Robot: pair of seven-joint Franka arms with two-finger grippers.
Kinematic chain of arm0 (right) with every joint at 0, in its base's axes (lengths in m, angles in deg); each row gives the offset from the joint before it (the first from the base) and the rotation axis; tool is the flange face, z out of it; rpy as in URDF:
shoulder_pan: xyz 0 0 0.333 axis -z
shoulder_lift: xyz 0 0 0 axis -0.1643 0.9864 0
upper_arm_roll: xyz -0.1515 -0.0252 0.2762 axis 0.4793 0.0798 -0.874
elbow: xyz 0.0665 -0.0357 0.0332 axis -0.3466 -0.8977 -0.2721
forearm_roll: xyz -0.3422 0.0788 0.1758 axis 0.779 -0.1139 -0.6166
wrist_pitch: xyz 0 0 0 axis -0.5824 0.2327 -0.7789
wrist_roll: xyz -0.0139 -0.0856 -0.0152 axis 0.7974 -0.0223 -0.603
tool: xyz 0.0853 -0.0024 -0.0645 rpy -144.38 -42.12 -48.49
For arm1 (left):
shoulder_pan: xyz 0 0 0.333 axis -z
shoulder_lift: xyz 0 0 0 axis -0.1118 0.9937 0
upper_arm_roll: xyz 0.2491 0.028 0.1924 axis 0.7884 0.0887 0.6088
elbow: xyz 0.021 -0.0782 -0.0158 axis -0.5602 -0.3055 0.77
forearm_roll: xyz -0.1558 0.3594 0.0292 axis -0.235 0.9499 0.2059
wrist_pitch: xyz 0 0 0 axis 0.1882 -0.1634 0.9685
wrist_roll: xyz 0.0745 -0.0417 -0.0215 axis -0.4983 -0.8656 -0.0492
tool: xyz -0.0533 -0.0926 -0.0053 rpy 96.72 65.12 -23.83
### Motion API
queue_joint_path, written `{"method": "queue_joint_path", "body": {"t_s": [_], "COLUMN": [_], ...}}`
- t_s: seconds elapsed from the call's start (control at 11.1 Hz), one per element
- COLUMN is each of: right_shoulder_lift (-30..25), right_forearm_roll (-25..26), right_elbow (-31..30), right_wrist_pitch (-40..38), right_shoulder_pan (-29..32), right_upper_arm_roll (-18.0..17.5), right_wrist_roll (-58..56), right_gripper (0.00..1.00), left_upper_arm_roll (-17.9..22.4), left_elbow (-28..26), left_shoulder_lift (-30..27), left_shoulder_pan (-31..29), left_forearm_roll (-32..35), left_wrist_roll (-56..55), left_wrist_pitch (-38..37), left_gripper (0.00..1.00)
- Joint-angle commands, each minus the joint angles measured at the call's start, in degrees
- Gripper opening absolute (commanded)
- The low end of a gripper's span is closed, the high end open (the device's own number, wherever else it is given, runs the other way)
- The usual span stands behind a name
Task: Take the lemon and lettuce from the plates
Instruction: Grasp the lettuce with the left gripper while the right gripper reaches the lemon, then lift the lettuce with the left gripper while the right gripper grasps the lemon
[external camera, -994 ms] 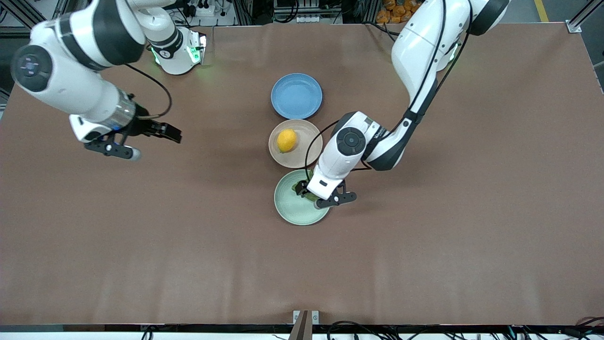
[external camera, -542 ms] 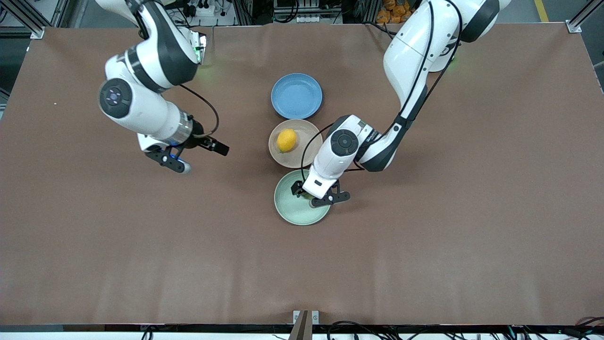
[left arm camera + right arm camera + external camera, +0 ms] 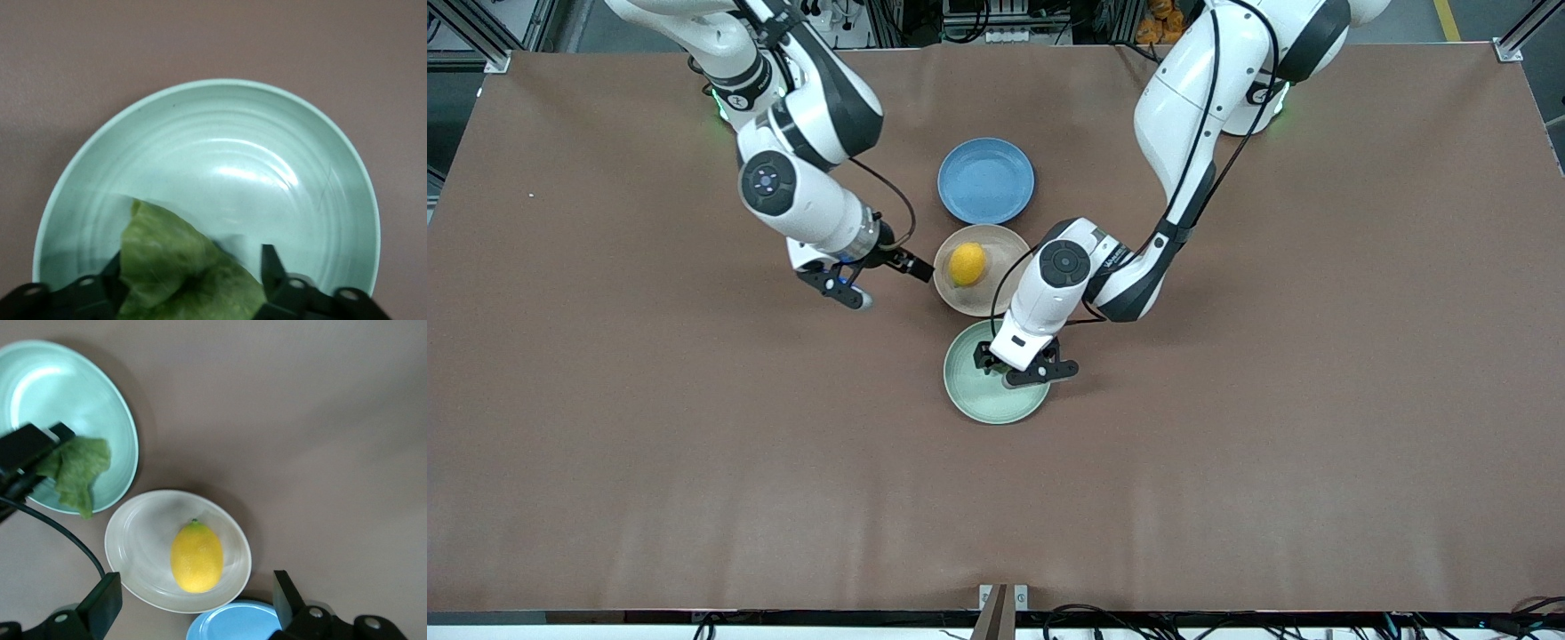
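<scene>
Straddling lettuce (image 3: pixel 179 265) on green plate (image 3: pixel 971 398), left pincer (image 3: pixel 1014 366) jaws apart: squeeze low, lift straight. Right pincer (image 3: pixel 882 277) apart beside beige plate (image 3: pixel 996 304), lemon (image 3: pixel 967 264) on it: center first.

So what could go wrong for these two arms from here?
The left end effector straddles the lettuce on the mint green plate; a floppy leaf could slip out or tear.

The right end effector is open beside the beige plate with the lemon; a smooth, round fruit might roll aside.

Both arms work over neighbouring plates, so they might bump each other.
</scene>
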Motion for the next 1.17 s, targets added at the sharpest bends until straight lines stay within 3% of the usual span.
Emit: {"method": "queue_joint_path", "body": {"t_s": [0.0, 0.09, 0.45, 0.9, 1.08], "right_shoulder_lift": [3.07, 4.30, 7.99, 12.56, 13.62], "right_forearm_roll": [-0.80, -0.46, 0.60, 18.59, 18.36], "right_elbow": [-5.31, -6.46, -6.47, -5.95, -5.42], "right_wrist_pitch": [11.55, 15.86, 20.99, 22.05, 25.03], "right_shoulder_pan": [-1.83, -3.58, -6.84, -8.08, -7.73], "right_upper_arm_roll": [-1.83, -1.92, -2.09, -2.18, -2.18], "right_wrist_roll": [4.02, 6.82, 9.92, 23.61, 25.30], "right_gripper": [1.00, 1.00, 1.00, 1.00, 1.00], "left_upper_arm_roll": [1.81, 1.89, 1.89, 1.89, 1.90], "left_elbow": [1.12, 1.12, 1.12, 0.94, 0.86], "left_shoulder_lift": [0.48, 0.48, -1.00, -7.06, -10.14], "left_shoulder_pan": [1.66, 1.66, 1.23, 0.44, -1.40], "left_forearm_roll": [1.05, 1.14, 1.31, 0.79, 0.79], "left_wrist_roll": [-1.64, -2.08, -2.08, -2.26, -2.26], "left_wrist_pitch": [0.71, 0.71, 0.45, -5.95, -9.64], "left_gripper": [0.00, 0.00, 0.00, 0.00, 0.00]}}
